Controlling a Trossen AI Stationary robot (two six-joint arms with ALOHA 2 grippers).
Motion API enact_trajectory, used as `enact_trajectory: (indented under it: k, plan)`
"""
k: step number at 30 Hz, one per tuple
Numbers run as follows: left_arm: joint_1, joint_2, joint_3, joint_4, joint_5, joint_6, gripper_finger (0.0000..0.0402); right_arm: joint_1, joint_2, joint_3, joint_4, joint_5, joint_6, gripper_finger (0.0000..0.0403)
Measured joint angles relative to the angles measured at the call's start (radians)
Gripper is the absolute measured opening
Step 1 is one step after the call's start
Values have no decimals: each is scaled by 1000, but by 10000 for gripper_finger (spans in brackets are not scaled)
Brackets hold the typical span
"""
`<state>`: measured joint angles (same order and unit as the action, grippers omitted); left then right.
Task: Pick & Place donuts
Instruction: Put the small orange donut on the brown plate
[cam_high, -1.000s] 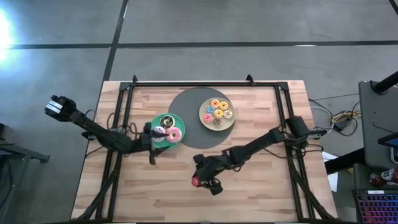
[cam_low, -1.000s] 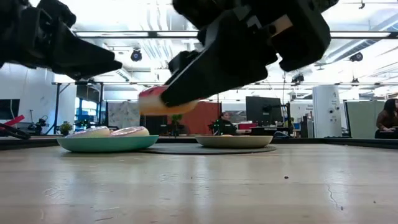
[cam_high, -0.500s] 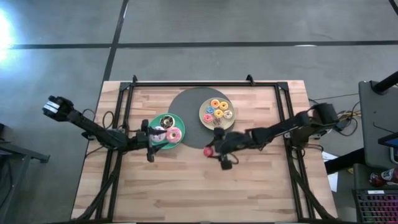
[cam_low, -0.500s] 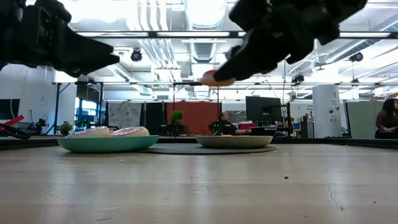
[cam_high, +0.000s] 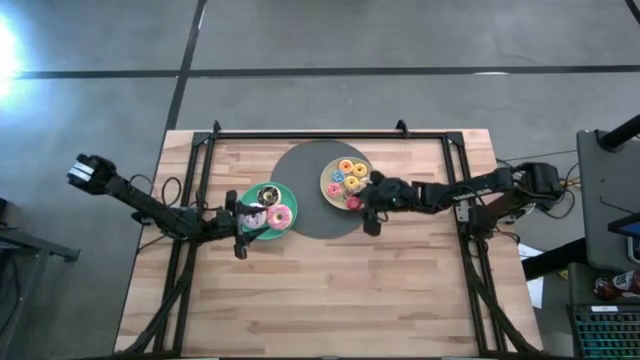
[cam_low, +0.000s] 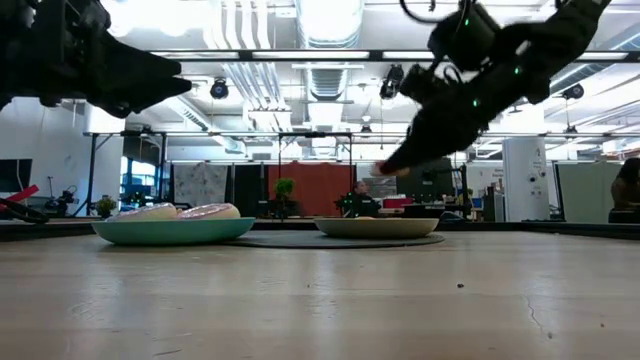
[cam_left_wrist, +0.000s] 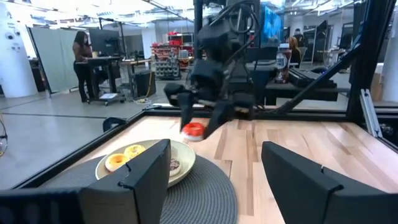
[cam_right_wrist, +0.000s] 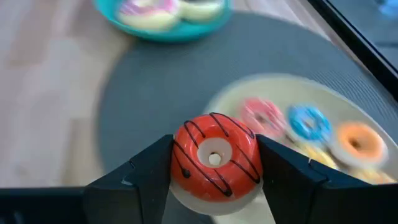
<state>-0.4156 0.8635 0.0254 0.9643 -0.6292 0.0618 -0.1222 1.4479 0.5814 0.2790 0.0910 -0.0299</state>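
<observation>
Wooden tabletop (cam_high: 330, 290): right gripper (cam_high: 358, 203), clamped on red donut (cam_right_wrist: 214, 156), had swung from near-centre to pale-yellow plate's (cam_high: 332, 195) edge, so drop looked imminent; left gripper (cam_high: 238, 222), parted and empty, hovered beside teal plate (cam_high: 290, 198).

Wooden table (cam_high: 330, 290) under dark mat (cam_high: 312, 165)

The pale-yellow plate (cam_right_wrist: 292, 118) and its small donuts (cam_right_wrist: 308, 123) are blurred, the plate's far rim cut off.

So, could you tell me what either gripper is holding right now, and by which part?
The right gripper holds a red donut, its fingers pressing the ring's two opposite outer sides. The left gripper holds nothing.
</observation>
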Motion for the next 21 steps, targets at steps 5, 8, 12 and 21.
enact_trajectory:
  k: [5, 8, 12, 21]
  plan:
    - [0, 0, 0, 0, 0, -1, 227, -90, 10, -48, 17, 0, 36, 207]
    - [0, 0, 0, 0, 0, -1, 227, -115, 20, -72, 50, -1, 50, 207]
    - [0, 0, 0, 0, 0, 4, 227, -128, 21, -95, 76, -5, 70, 207]
    - [2, 0, 0, 1, 0, 4, 227, -131, 42, -99, 77, -10, 95, 207]
